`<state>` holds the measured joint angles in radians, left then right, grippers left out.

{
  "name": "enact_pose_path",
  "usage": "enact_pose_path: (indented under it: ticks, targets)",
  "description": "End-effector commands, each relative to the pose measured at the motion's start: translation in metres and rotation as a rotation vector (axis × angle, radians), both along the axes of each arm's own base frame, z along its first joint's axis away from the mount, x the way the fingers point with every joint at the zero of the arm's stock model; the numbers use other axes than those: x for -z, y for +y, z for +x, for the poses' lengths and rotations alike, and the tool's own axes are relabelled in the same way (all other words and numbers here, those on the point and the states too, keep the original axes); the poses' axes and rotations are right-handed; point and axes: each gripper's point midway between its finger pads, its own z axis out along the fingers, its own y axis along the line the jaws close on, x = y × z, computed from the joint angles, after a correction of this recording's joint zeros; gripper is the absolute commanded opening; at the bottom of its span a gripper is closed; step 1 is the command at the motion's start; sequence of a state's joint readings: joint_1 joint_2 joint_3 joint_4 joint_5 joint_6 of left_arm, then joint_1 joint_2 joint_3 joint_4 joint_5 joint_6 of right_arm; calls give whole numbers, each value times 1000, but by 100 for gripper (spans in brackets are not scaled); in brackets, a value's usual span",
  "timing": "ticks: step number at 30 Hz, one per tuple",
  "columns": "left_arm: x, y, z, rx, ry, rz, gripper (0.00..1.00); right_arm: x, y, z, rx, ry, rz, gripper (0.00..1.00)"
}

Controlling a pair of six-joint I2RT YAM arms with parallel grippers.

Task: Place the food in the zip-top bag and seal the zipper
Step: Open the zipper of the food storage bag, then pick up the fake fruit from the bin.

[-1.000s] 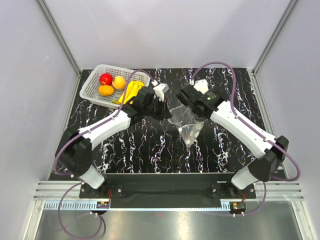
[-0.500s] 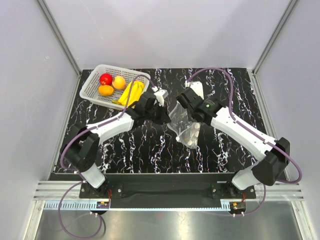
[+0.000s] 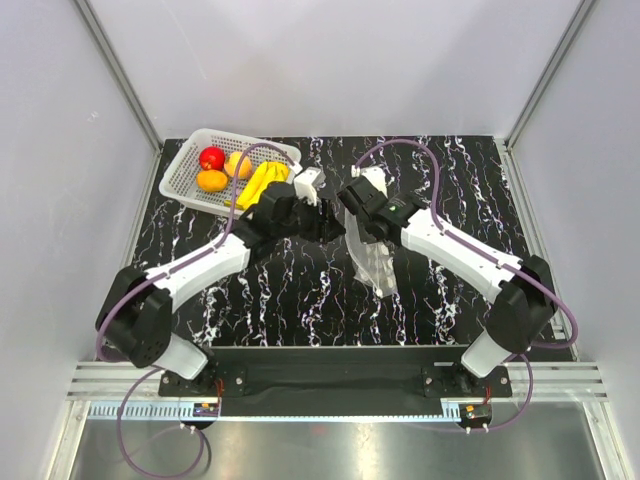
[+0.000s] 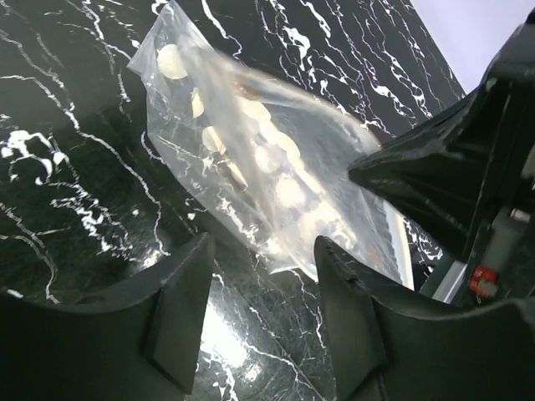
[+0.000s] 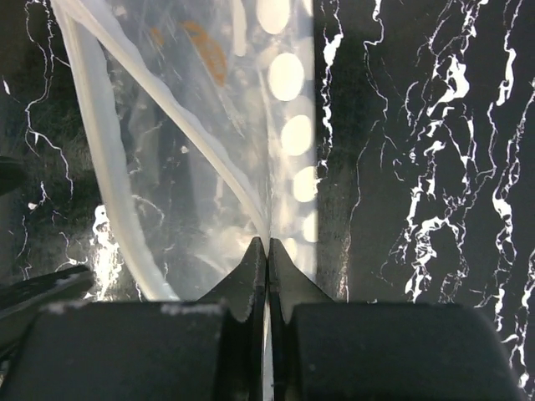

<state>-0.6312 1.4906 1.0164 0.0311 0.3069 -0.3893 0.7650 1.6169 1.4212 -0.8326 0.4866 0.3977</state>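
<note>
The clear zip-top bag [image 3: 376,258] with white dots stretches from my right gripper [image 3: 356,212] toward the near side of the table. In the right wrist view that gripper [image 5: 267,245] is shut on the bag's [image 5: 209,125] edge, beside the pale zipper strip [image 5: 94,159]. My left gripper [image 4: 263,305] is open just short of the bag [image 4: 251,159], with only tabletop between its fingers. The food lies in the white basket [image 3: 185,153] at the back left: bananas [image 3: 262,182], a red fruit [image 3: 211,158], an orange one [image 3: 211,180] and a yellow-pink one [image 3: 238,163].
The black marble tabletop [image 3: 300,290] is walled by grey panels with metal posts. The two arms meet close together near the middle back, and purple cables loop over them. The right gripper's black body [image 4: 443,167] fills the right side of the left wrist view.
My left gripper has opened and let go of the bag. The right gripper has moved left and down with the bag, which now trails long and narrow toward the near side.
</note>
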Motion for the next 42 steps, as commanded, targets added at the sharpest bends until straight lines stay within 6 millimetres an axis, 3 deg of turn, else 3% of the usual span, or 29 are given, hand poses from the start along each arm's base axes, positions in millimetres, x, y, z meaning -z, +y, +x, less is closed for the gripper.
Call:
enact_pose_path:
  ticks: [1,4,6,7,8,9,11,12,18,23,25,26,28,29,30,32,34,35,36,40,41,42]
  targets:
    - [-32,13,8,-53,-119,-48,58,-33,-7,10,45,-91,-8,0]
    - [-47,32,12,-114,-145,-64,62,-45,-20,6,68,-110,-48,0]
    - [-68,47,18,-148,-173,-129,64,-53,-26,4,74,-121,-56,0]
    - [-63,54,17,-162,-160,-149,69,-57,-27,3,71,-129,-51,0]
    - [-67,60,17,-168,-158,-183,81,-61,-28,3,70,-134,-46,0]
    - [-73,77,26,-221,-162,-240,99,-65,-30,1,70,-138,-48,0]
    - [-78,92,32,-251,-148,-283,99,-73,-32,1,76,-151,-43,0]
    - [-78,110,42,-308,-130,-302,99,-76,-34,-2,74,-150,-48,0]
    - [-86,153,69,-424,-44,-387,99,-96,-47,-9,85,-172,-60,0]
    - [-62,204,99,-588,90,-479,99,-108,-57,-15,93,-187,-69,0]
    - [-56,204,108,-595,124,-483,99,-113,-60,-17,97,-192,-69,0]
    - [-44,219,120,-675,177,-443,99,-115,-62,-19,98,-193,-68,0]
    - [-39,231,133,-719,162,-336,99,-119,-64,-20,102,-199,-70,0]
    - [-18,243,133,-794,223,-253,99,-120,-65,-22,99,-196,-72,0]
    - [-26,252,149,-799,182,-182,99,-121,-64,-22,96,-193,-66,0]
    - [-5,273,148,-863,264,-5,99,-122,-63,-23,86,-190,-57,0]
    - [-10,290,169,-884,257,128,99,-125,-61,-24,73,-188,-49,0]
    - [1,293,160,-877,335,195,99,-126,-62,-24,69,-185,-55,0]
    - [-2,296,175,-873,332,226,99,-126,-63,-24,69,-182,-66,0]
    - [20,302,171,-837,381,360,99,-127,-65,-24,61,-178,-92,0]
    - [23,289,169,-803,380,375,99,-126,-66,-24,57,-175,-101,0]
    - [26,289,169,-791,384,389,99,-126,-66,-24,58,-177,-98,0]
